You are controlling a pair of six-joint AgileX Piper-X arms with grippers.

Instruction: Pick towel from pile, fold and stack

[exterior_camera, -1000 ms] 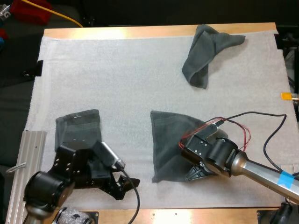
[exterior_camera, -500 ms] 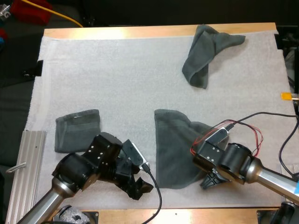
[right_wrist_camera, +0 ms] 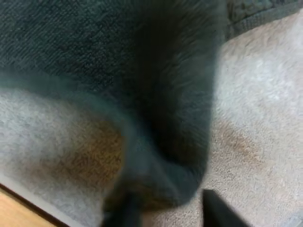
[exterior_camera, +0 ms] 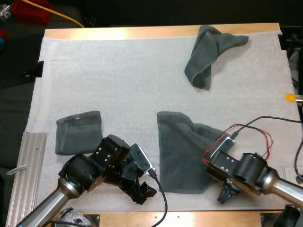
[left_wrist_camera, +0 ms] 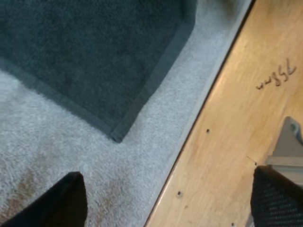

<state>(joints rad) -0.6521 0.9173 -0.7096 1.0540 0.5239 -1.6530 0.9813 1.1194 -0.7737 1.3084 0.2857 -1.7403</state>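
Jaws on the left gripper (exterior_camera: 144, 194) stand wide apart with nothing between them, poised over bare mat (exterior_camera: 118, 80) just short of the flat towel (exterior_camera: 182, 151). Its hemmed corner (left_wrist_camera: 116, 137) lies ahead of the open fingers, probably so that this arm can take that corner next. The right gripper (exterior_camera: 226, 195) is opening at the towel's opposite near corner. In the right wrist view the cloth rises in a ridge into its fingers, which suggests it is only just letting go of the towel.

The towel lies spread in the near middle of the mat, its far right part rumpled. A crumpled towel (exterior_camera: 208, 54) waits at the far right, well apart, and a folded towel (exterior_camera: 78, 132) sits at the near left, just beyond the left arm.

Room in front is tight: the towel's near hem runs close to the mat's edge and the table (exterior_camera: 189, 218) beyond it. Open mat lies on the far side, between the towels, which I judge the better direction for folding.
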